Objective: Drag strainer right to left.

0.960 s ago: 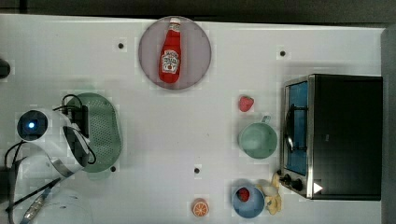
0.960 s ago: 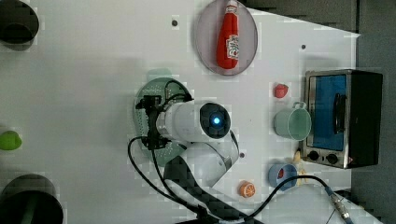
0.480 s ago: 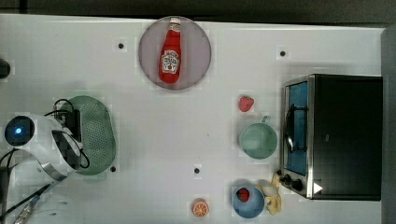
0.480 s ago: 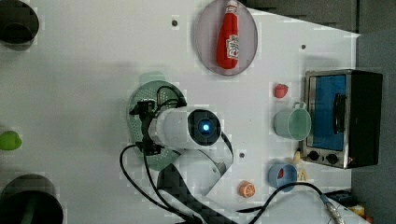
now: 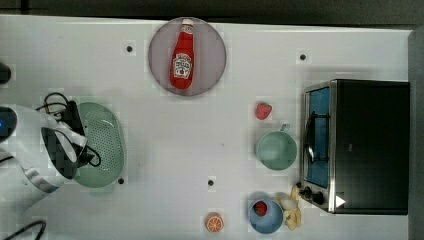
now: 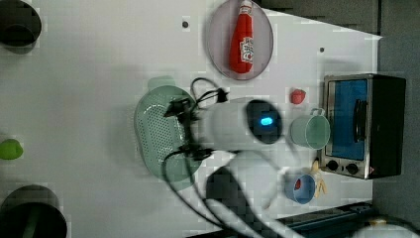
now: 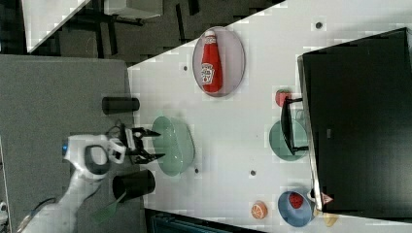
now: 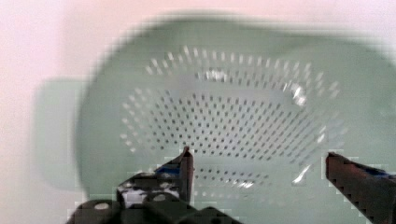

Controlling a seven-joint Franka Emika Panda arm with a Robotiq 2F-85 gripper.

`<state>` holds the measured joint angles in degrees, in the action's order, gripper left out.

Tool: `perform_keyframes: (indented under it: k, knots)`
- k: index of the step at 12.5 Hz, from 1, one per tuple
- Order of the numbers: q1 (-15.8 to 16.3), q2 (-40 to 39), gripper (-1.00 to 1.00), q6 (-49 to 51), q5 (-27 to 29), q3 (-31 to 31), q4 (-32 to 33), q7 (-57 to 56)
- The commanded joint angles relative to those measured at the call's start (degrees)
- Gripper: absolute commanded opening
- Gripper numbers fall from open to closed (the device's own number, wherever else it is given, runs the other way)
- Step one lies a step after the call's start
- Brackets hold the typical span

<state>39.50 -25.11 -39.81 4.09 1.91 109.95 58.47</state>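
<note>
Resting at the top view's left end of the white table (image 5: pixel 150 200), the pale green oval plastic strainer with a grid of small holes (image 5: pixel 102 145) lies well apart from the black toaster oven (image 5: pixel 370 145).

The strainer looks light, stiff and smooth, so it would probably slide easily and could skid or tip if pushed high on its wall; the thin rim or the flat tab handle at one end seems the surest place to grip or hook. The black two-fingered gripper (image 8: pixel 257 163) hangs just above the perforated bowl with its fingers (image 8: pixel 187 163) spread wide and nothing between them. In the top view the white arm (image 5: pixel 30 145) covers the strainer's left edge, so its rim there is hidden.
</note>
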Motion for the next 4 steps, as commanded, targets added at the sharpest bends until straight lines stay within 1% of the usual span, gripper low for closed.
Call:
perform_keyframes:
  k: [1,4]
  knots:
    - [-1.7,12.9,1.0,6.5,0.7,7.1,-1.0,-18.3]
    - [-2.1,22.4,1.0,14.2,0.0,14.7,-1.2,-27.3]
